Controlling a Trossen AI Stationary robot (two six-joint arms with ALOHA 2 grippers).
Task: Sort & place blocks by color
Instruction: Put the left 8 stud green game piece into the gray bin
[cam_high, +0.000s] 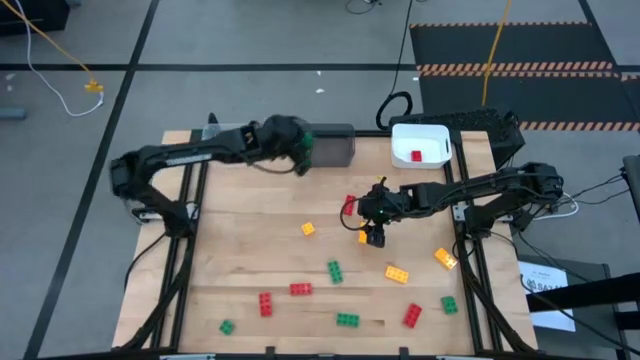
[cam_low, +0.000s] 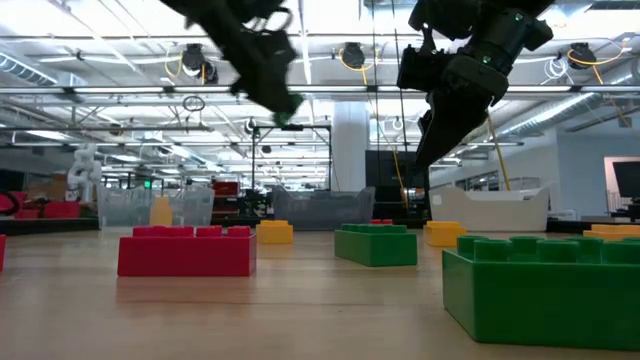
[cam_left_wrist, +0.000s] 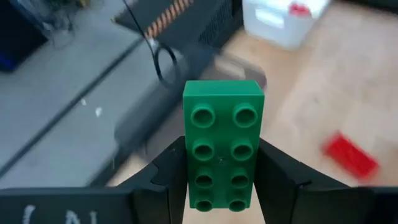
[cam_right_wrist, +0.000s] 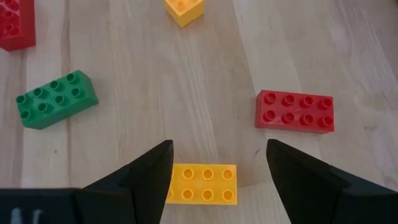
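Blocks (cam_right_wrist: 202, 184) look like smooth, slightly glossy plastic; bench (cam_right_wrist: 205, 81) is pale matt wood with visible grain.

Left gripper (cam_high: 303, 150) clamped, right gripper (cam_high: 374, 232) apparently agape.

Green brick (cam_left_wrist: 223, 144) in black fingers (cam_left_wrist: 278, 177). Yellow brick (cam_right_wrist: 200, 183), red brick (cam_right_wrist: 294, 111), green brick (cam_right_wrist: 56, 99) on pale wood table (cam_right_wrist: 137, 74). White bin (cam_high: 419, 143), grey bin (cam_high: 333, 145).
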